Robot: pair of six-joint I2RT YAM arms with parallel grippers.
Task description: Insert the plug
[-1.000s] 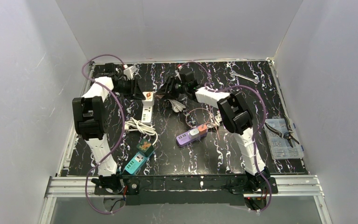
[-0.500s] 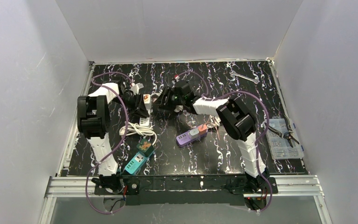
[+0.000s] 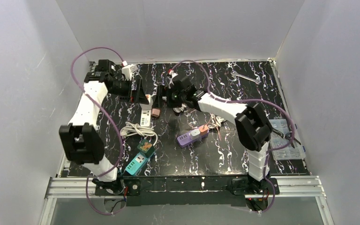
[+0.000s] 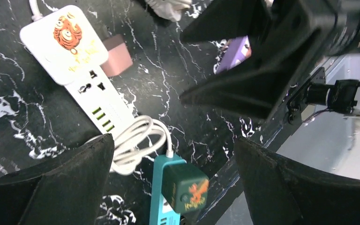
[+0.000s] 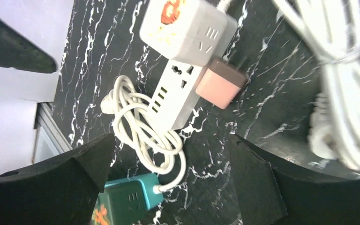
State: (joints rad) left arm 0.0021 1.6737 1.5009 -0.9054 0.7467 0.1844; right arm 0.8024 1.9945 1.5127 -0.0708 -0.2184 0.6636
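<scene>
Plug's not in yet, folks. The pink plug is lying loose on the tabletop, touching the long side of the white power strip, right beside the free socket next to the tiger cube.

The strip runs far-to-near, so the plug sits just off to its right. The right fingers and the left fingers are both spread wide and holding nothing.

We reckon the right arm is nearer. It's stretched out leftward, wrist tipped down, with the plug just ahead of its gap. The left arm reaches to the far-left corner, angled back toward the middle. We can't clearly make out which way the prongs point.
</scene>
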